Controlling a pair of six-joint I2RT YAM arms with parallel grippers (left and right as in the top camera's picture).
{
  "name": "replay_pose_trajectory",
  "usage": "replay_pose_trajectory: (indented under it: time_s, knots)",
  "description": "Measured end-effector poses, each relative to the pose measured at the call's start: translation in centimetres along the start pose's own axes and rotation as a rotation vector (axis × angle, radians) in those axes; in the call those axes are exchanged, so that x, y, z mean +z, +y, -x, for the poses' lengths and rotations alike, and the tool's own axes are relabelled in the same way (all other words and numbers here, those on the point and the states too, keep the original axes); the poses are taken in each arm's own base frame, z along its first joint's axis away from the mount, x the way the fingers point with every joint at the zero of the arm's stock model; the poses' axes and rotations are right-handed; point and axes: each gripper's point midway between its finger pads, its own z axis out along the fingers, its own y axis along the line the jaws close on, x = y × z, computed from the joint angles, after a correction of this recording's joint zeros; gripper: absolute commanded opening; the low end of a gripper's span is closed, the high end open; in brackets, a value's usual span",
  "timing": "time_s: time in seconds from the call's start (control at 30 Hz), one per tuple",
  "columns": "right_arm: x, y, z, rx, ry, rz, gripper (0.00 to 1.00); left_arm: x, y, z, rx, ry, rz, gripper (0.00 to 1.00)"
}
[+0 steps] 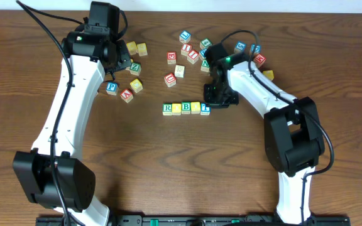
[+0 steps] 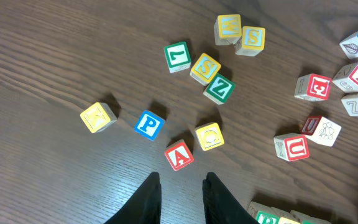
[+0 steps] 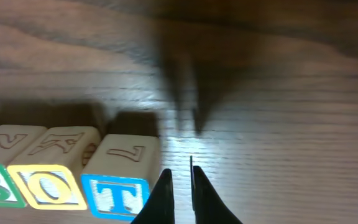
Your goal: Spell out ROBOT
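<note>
Right claw (image 3: 182, 186), clenched and empty, hangs just right of T (image 3: 118, 193); bare bench (image 3: 278, 137) lies right. Left claw (image 2: 182, 186), slightly parted, hovers behind A (image 2: 179, 155).

left gripper (image 2: 181, 198): parted, empty | right gripper (image 3: 180, 193): nearly closed, empty

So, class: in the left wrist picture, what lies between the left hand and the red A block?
Nothing: only bare wooden table separates the left hand from the red A block, as the left wrist view shows.
</note>
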Motion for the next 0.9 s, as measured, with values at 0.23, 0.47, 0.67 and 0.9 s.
replay_pose_trajectory:
  time_s: [0.23, 0.47, 0.67, 0.9]
  knots:
    - [0.1, 0.9, 0.3, -0.014, -0.019, 0.027, 0.06, 0.0, 0.0, 0.0, 0.0, 0.0, 0.0, 0.23]
    - [0.1, 1.2, 0.7, -0.016, -0.035, 0.037, 0.01, 0.0, 0.0, 0.0, 0.0, 0.0, 0.0, 0.23]
    - [-0.1, 1.0, 0.2, -0.025, -0.008, 0.032, 0.01, 0.0, 0.0, 0.0, 0.0, 0.0, 0.0, 0.23]
    - [-3.2, 2.0, -0.1, -0.062, -0.048, 0.052, 0.04, 0.0, 0.0, 0.0, 0.0, 0.0, 0.0, 0.23]
